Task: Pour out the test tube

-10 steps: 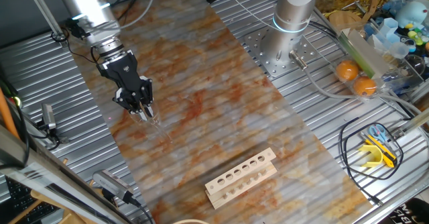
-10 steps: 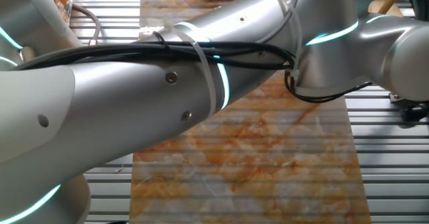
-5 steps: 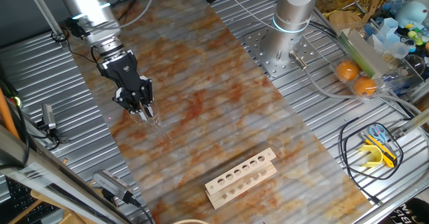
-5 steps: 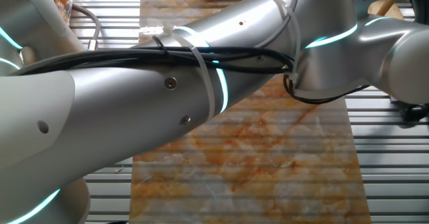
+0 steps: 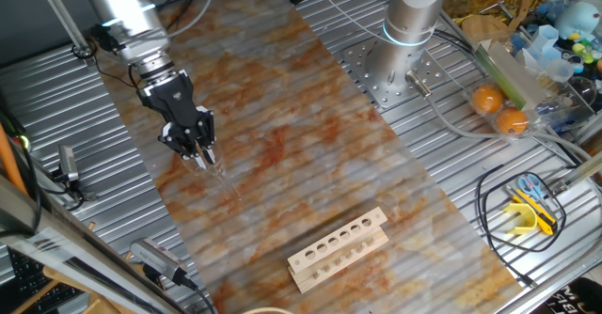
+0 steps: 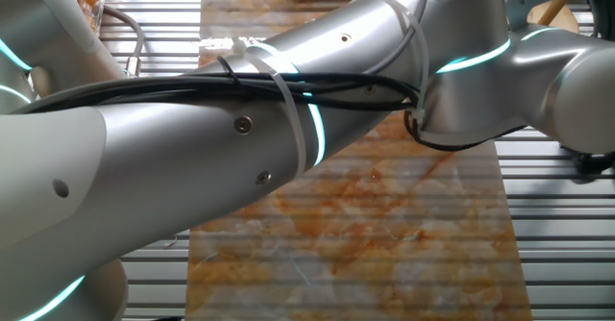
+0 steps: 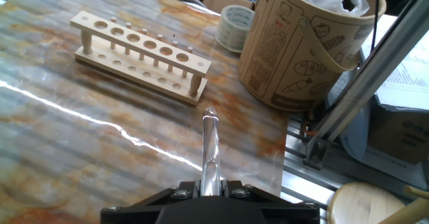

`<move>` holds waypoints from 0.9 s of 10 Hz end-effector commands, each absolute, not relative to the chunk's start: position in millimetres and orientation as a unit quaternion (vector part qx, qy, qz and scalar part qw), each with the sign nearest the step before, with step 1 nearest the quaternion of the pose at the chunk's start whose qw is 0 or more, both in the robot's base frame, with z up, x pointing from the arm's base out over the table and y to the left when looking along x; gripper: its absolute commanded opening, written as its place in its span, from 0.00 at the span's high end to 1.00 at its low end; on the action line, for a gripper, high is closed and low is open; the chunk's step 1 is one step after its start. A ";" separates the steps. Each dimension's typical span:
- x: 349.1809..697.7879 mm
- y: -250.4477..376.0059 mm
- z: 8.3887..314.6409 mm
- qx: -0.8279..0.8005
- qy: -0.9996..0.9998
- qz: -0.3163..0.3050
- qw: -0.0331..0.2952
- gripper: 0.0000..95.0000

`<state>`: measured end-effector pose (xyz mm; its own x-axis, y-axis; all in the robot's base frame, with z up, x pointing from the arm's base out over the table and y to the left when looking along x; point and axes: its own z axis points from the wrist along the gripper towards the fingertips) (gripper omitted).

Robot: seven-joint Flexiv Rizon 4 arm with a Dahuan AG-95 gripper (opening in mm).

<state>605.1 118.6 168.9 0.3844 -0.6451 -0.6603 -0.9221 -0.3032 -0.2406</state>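
Fingers of the gripper [image 5: 200,158] pinch the open end of the test tube [image 7: 210,149], which sticks out ahead of the hand above the marbled mat [image 5: 310,145], at its left side. Well apart, toward the near edge, stands the wooden rack [image 5: 338,248], and a paper bucket [image 7: 301,39] sits to the rack's right in the hand view.

Under me lies a marbled orange-grey mat [image 5: 310,154] on a ribbed metal table [image 5: 451,154]. On it, by its edge, I see a paper bucket [image 7: 301,43] and a tape roll [image 7: 234,26], and beyond the mat two oranges [image 5: 500,109].
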 end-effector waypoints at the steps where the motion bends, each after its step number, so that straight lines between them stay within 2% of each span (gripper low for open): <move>1: 604.9 118.6 169.3 -0.773 0.507 0.228 0.306 1.00; 9: 604.9 118.5 169.4 -0.763 0.516 0.232 0.313 1.00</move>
<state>604.6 118.3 169.3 0.3593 -0.6407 -0.6785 -0.9327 -0.2719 -0.2371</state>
